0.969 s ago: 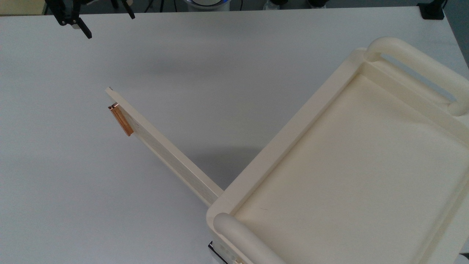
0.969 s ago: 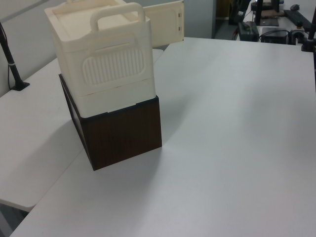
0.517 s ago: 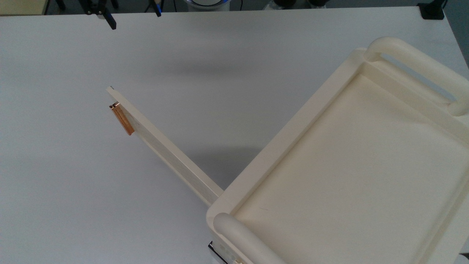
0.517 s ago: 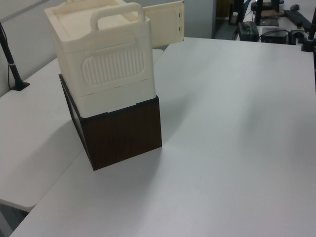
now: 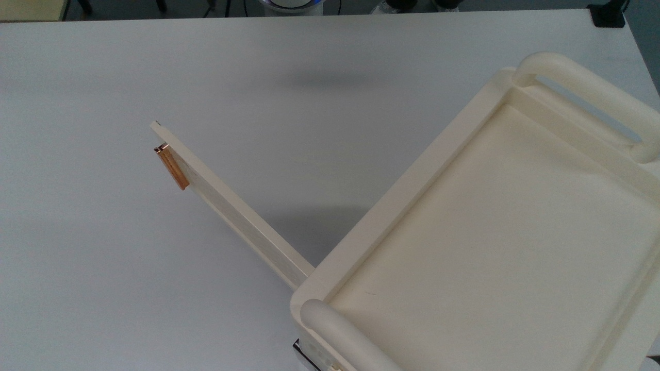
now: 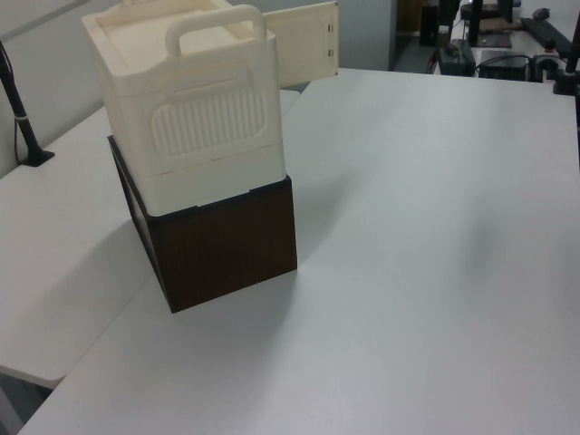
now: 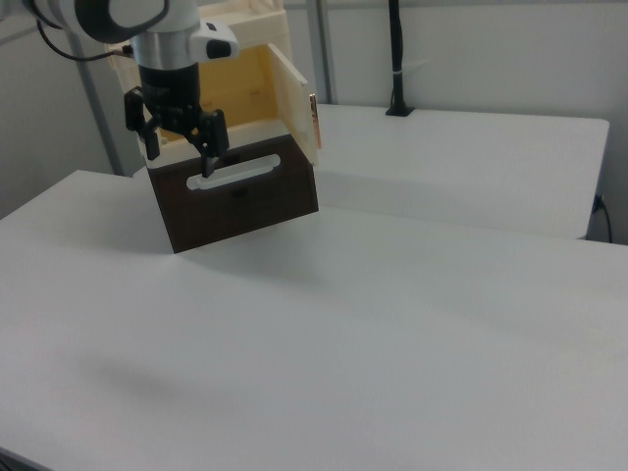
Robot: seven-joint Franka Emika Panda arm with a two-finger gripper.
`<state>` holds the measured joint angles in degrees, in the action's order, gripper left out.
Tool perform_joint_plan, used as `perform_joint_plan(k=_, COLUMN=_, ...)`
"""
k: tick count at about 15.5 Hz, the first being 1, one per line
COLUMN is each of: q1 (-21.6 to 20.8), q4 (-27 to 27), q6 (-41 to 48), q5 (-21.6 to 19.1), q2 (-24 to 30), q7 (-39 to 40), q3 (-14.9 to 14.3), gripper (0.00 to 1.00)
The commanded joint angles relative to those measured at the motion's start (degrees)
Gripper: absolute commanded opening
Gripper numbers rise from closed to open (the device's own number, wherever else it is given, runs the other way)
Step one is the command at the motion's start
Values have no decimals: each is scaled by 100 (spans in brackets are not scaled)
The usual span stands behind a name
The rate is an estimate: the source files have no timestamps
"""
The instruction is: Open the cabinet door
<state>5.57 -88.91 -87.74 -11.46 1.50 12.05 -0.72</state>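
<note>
One cream plastic cabinet (image 5: 495,232); one thin cream door panel (image 5: 232,211); one copper bar handle (image 5: 171,167); two rounded cream tube handles (image 5: 588,98); one dark wood-grain base box (image 6: 227,249); one black two-finger gripper (image 7: 182,147).

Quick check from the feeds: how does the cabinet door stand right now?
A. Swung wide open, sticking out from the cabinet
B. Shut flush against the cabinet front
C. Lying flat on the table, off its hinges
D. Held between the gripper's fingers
A: in the top view the cabinet door juts out from the cabinet's corner over the table, and in the right view the gripper hangs apart from it, holding nothing.
</note>
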Motion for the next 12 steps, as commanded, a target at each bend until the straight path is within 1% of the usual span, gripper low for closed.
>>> perform_joint_plan(k=1, q1=-530, q4=-136, q6=73, q5=625, q2=141, q7=-747, q3=-191, gripper=100)
perform_joint_plan(k=2, q1=-635, q4=-179, q6=47, q5=862, q2=140, q7=-748, q3=-191, gripper=100)
perform_joint_plan(k=3, q1=-645, q4=-206, q6=29, q5=978, q2=123, q7=-731, q3=-191, gripper=100)
perform_joint_plan(k=7, q1=-575, q4=-215, q6=-533, q5=988, q2=26, q7=-441, q3=-182, gripper=100)
perform_joint_plan(k=12, q1=-522, q4=-197, q6=-525, q5=997, q2=-44, q7=-379, q3=-191, gripper=100)
